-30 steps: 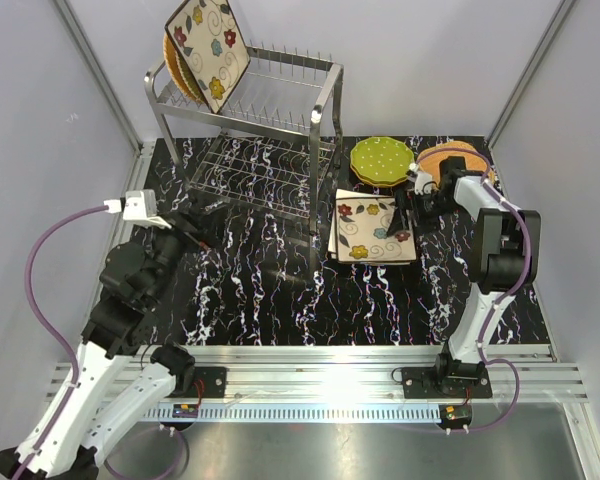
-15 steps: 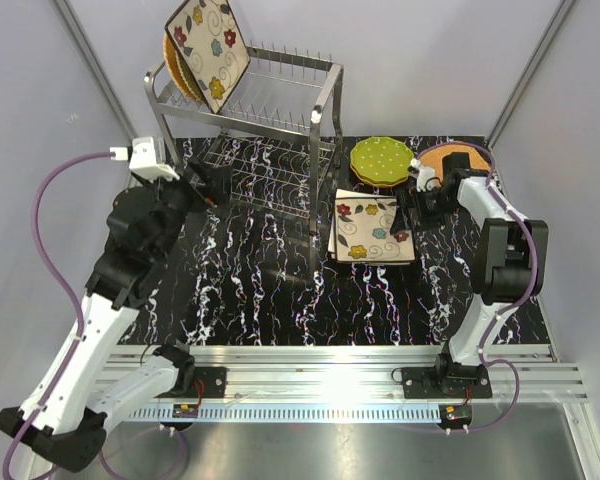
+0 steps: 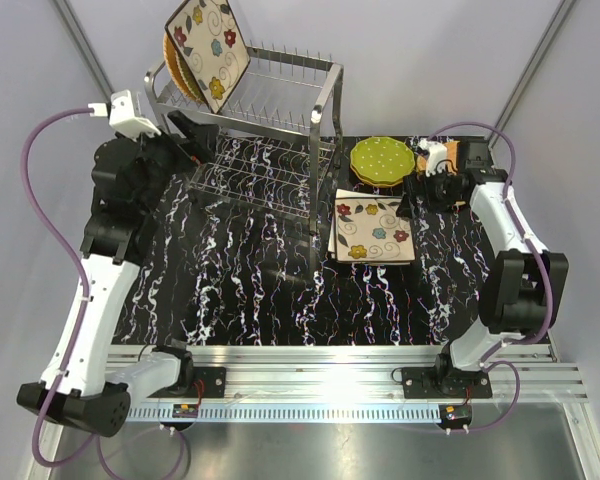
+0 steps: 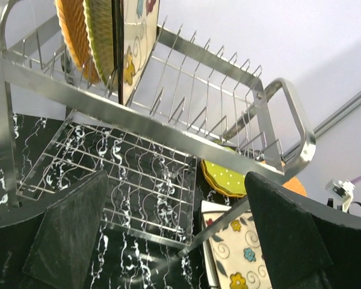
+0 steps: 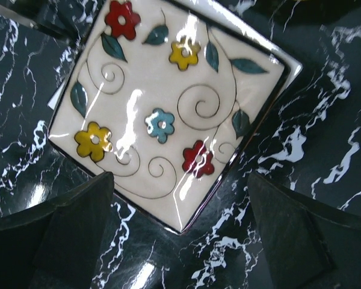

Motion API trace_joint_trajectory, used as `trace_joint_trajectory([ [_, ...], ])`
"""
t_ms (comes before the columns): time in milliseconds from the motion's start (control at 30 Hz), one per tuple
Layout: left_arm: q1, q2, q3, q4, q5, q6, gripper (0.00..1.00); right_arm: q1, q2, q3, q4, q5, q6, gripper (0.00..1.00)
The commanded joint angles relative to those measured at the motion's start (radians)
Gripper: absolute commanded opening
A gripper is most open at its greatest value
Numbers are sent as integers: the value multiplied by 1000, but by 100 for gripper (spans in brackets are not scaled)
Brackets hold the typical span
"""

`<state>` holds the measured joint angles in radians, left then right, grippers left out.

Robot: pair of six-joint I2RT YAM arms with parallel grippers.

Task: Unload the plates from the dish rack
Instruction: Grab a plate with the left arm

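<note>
The steel dish rack (image 3: 270,105) stands at the back of the table. At its top left end a square cream flowered plate (image 3: 208,50) stands upright, with an orange wicker plate (image 3: 170,62) behind it. The left wrist view shows a green plate (image 4: 99,30) between the wicker plate (image 4: 74,33) and the cream plate (image 4: 137,42). My left gripper (image 3: 192,130) hangs open beside the rack's left end, below those plates. A green dotted plate (image 3: 382,160) and a cream flowered plate (image 3: 373,230) lie on the table to the right. Above the flat cream plate's (image 5: 162,108) right edge my right gripper (image 3: 408,198) is open and empty.
An orange wicker plate (image 3: 472,152) lies at the back right, mostly hidden by my right arm. The rack's lower wire shelf (image 4: 126,174) holds nothing. The black marbled table (image 3: 270,290) is enclosed by pale walls on three sides.
My left arm has lifted and swung back to the rack's upper left end. My right arm has pulled up and back from the flat cream plate. Both grippers stay open.
</note>
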<state>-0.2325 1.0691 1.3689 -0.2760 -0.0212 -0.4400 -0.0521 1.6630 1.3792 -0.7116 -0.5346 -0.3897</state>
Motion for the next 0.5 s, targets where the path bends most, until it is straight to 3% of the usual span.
trace_joint_trajectory([
  [0, 36, 38, 82, 64, 93, -46, 99, 9, -94, -23, 86, -62, -14, 100],
  [267, 94, 160, 214, 69, 152, -111, 98, 9, -163, -89, 153, -235, 23, 100],
  [467, 133, 290, 356, 60, 165, -163, 93, 9, -187, -92, 141, -275, 41, 100],
])
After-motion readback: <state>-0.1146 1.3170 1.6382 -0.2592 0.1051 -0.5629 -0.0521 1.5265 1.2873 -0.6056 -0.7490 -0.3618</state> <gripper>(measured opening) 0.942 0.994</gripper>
